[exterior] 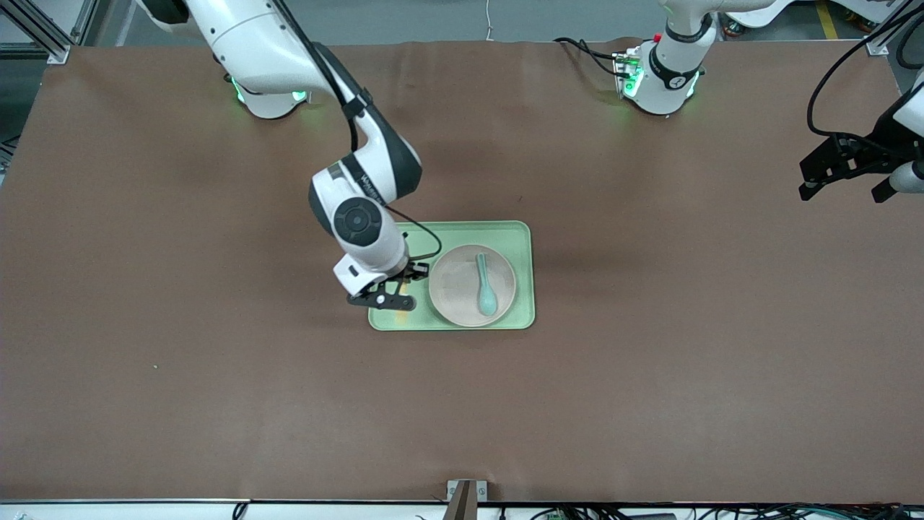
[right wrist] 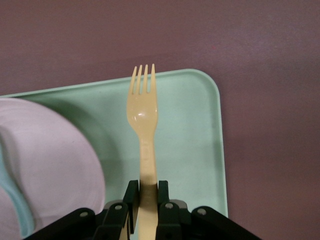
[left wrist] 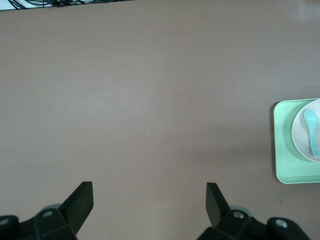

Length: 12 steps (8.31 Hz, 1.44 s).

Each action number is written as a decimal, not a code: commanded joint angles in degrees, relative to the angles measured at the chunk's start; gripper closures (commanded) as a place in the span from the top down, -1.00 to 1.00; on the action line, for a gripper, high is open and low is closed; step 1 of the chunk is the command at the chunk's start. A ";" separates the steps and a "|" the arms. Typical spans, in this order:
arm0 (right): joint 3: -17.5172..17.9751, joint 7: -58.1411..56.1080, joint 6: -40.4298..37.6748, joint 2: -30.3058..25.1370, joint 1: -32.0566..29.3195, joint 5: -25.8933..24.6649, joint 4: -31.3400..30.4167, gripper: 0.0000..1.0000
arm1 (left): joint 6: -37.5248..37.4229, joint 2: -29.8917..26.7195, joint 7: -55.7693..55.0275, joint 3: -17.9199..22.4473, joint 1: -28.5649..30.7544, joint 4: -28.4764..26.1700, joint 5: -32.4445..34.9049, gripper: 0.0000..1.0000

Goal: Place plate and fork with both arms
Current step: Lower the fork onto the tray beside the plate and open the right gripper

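Note:
The beige plate [exterior: 453, 289] lies on the light-green tray [exterior: 462, 232], toward the left arm's end of it. A teal spoon [exterior: 485, 285] lies in the plate. My right gripper [exterior: 393, 297] is low over the tray's other end, beside the plate. It is shut on the handle of the pale-yellow fork [right wrist: 142, 115]. In the right wrist view the gripper [right wrist: 146, 192] holds the fork with its tines out over the bare tray floor [right wrist: 195, 130], next to the plate [right wrist: 45, 160]. My left gripper [exterior: 844, 191] waits open and empty above the table's left-arm end.
The brown table cover [exterior: 216, 361] spreads wide around the tray. The left wrist view shows the open left gripper [left wrist: 149, 200] over bare cover, with the tray [left wrist: 282, 150], plate [left wrist: 300, 135] and spoon [left wrist: 312, 130] at the view's edge.

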 commanded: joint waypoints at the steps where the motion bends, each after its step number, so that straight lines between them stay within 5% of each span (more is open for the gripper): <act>1: 0.89 0.56 7.99 -1.82 0.21 1.32 -8.10 -0.94 | -0.89 -0.98 -0.30 -0.54 -0.08 0.36 -0.24 0.98; 4: 1.06 0.65 8.99 -1.55 0.21 1.40 -9.27 -0.93 | -0.89 -0.72 0.84 -0.45 0.27 0.45 -0.50 0.98; 6: 1.15 0.56 11.01 -1.12 0.91 1.67 -9.36 -0.45 | -1.15 -0.98 0.23 -0.62 -0.08 0.45 -0.50 0.98; 8: 1.15 0.56 10.75 -1.11 1.09 1.58 -10.40 -0.33 | -1.15 -0.98 0.05 -0.62 -0.08 0.36 -0.59 0.98; 10: 1.24 -0.14 10.14 -1.98 0.92 1.58 -11.20 0.33 | -1.15 -0.81 0.14 -0.62 0.27 0.36 -1.90 0.98; 12: 0.72 -0.84 6.81 -9.42 -2.22 1.23 -12.86 0.46 | -1.24 -0.81 -0.12 -0.45 0.44 0.36 -2.61 0.98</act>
